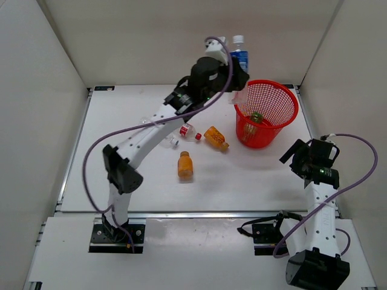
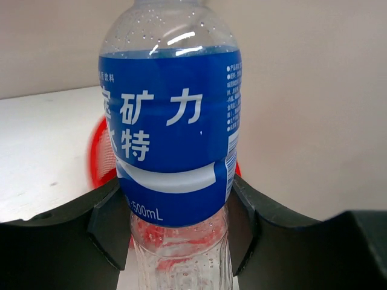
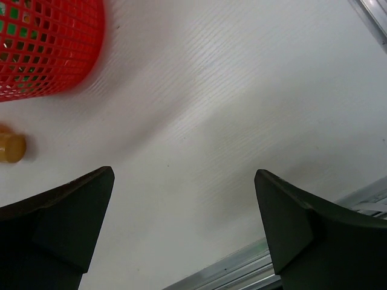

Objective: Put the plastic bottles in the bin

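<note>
My left gripper is shut on the blue-labelled plastic bottle. It holds the bottle upright, off the table at the back, just left of the bin. The round red mesh bin holds a green bottle. Two orange bottles, a red-labelled clear one and a plain clear one lie mid-table. The left arm partly covers the plain clear one. My right gripper stands open over bare table, right of the bin. An orange bottle's end shows at the left edge of the right wrist view.
White walls close in the table on three sides. A metal rail runs along the table's near edge, close under my right gripper. The left arm's purple cable loops out over the left half of the table.
</note>
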You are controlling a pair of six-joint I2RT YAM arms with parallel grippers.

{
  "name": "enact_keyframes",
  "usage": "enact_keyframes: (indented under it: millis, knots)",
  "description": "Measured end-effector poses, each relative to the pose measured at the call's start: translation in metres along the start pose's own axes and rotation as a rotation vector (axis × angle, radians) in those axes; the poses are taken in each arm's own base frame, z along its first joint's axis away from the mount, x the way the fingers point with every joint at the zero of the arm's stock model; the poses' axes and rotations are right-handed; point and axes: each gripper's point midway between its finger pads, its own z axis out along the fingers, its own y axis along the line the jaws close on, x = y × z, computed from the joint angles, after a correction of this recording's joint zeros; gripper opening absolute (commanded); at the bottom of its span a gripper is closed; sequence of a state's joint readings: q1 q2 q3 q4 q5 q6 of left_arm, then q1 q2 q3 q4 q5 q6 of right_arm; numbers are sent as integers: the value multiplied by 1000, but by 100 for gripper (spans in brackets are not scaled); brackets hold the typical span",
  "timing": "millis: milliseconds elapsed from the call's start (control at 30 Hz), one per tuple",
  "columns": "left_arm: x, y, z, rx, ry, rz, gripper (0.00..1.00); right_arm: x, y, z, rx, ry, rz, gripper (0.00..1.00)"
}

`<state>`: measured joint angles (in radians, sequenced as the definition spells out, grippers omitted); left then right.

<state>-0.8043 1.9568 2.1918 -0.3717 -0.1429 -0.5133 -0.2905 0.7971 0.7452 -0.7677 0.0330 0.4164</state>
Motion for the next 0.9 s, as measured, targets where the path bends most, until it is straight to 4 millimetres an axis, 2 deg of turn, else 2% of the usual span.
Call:
enact_keyframes:
  millis: [67,100,233,367,433,467,533,600,767,900]
  knots:
    - [23,-14,26,55,13,-5,50,0,-1,-1,2,-8,11,100]
    - [39,-14,36,65,34,-12,52,0,-1,-3,0,-10,14,99]
    - [93,-4,81,76,64,-32,59,2,4,-6,-25,-10,19,99]
    - [131,7,112,67,58,-61,57,8,9,-6,-56,6,22,99]
    - [137,2,121,79,40,-76,58,15,13,-6,-73,21,14,99]
    - [137,-2,123,89,27,-83,63,19,14,-6,-80,29,11,99]
    - [138,-9,123,103,14,-87,86,27,15,-7,-89,45,8,99]
    - [137,-19,122,122,2,-91,98,32,15,-9,-93,52,7,99]
    - [136,-36,115,155,6,-80,99,40,15,-12,-102,70,-14,99]
    - [126,-40,94,143,46,-27,99,50,29,-15,-150,93,-88,99]
